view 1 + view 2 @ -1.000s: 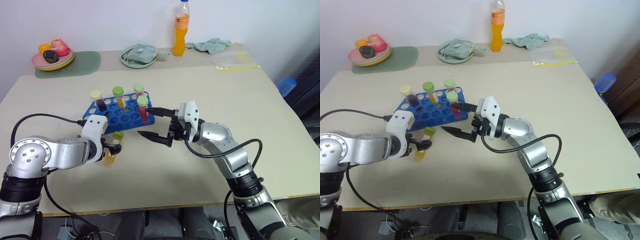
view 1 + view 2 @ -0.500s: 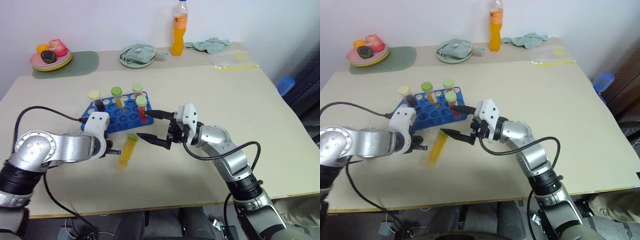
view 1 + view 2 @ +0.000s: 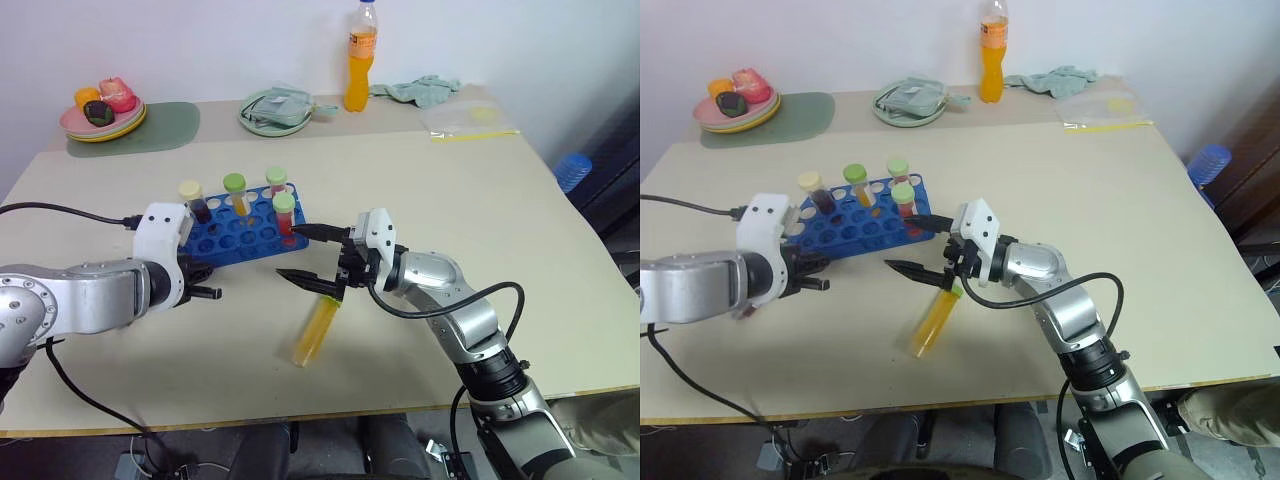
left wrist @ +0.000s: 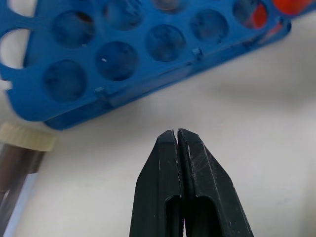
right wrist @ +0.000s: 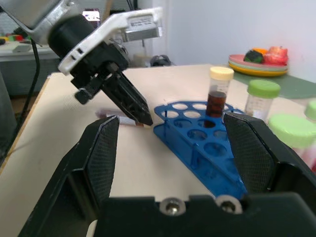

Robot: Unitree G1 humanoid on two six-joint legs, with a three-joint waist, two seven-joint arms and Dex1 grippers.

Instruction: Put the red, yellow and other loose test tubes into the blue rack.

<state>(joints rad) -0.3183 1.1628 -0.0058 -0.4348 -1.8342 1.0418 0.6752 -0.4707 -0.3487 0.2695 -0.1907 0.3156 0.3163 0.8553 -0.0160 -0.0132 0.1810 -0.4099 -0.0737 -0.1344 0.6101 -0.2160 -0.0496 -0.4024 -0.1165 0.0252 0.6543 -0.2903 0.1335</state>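
Lying on its side on the smooth beige table (image 3: 420, 190), the yellow test tube (image 3: 312, 332) is a slim clear cylinder of orange-yellow liquid; its green-capped end sits right under the lower finger of the right gripper (image 3: 303, 253), though whether the two touch is hard to judge from this angle. That gripper's two tapered black fingers are spread wide with nothing between them, and they point sideways toward the blue rack (image 3: 240, 229). The rack is a flat moulded plastic tray pierced with rows of round holes, and four capped tubes stand upright in it: a cream-capped tube (image 3: 190, 196) of dark liquid at the far left, then three green-capped tubes (image 3: 236, 192), one of them holding red liquid at the end nearest the right gripper. The left gripper (image 3: 211, 282) sits just in front of the rack's near left corner, its narrow wedge-shaped fingers (image 4: 192, 168) pressed flat together on nothing, apart from the rack. In the left wrist view another loose tube (image 4: 17, 158), cream-capped with a dark, glassy body, lies on the table beside the rack's corner.
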